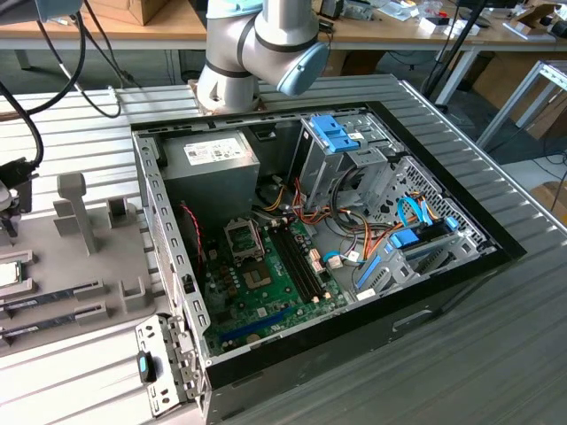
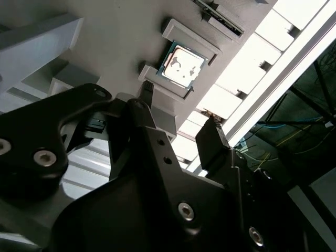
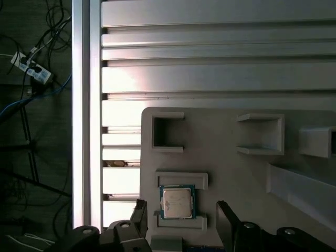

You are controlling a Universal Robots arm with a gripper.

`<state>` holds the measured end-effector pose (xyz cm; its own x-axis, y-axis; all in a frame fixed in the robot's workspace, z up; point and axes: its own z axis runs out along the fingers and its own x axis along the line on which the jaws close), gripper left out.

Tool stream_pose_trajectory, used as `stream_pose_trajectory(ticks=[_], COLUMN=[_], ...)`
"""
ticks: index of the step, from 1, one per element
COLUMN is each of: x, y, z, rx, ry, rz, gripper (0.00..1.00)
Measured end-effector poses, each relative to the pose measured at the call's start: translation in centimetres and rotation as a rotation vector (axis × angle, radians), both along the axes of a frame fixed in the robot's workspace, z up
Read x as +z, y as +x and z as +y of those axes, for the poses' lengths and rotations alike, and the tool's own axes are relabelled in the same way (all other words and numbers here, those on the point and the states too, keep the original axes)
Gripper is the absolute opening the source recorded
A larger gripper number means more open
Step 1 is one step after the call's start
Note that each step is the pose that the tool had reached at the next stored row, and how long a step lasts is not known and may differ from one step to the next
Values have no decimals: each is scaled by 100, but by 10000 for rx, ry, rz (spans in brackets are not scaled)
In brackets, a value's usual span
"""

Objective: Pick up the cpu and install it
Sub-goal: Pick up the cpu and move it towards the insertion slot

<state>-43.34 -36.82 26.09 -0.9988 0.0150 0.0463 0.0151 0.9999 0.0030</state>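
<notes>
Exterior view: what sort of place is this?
Probably a robotics lab or workshop: a robot arm stands by an open computer case on a ribbed metal table, with cluttered workbenches beyond.

Small square silvery metal-topped cpu (image 3: pixel 177 202) lies on a flat grey plastic tray (image 1: pixel 49 252), to the exterior view's left of an open black metal computer case (image 1: pixel 425 310).
</notes>
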Motion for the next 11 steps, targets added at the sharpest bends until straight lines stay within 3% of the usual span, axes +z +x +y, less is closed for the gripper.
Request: stream_pose_trajectory(ticks=[1,2,11], x=[0,0,-20], y=[0,0,0], z=[0,0,0], rx=[0,0,0], ry=[0,0,0], rz=[0,0,-1], gripper=[61,67,67])
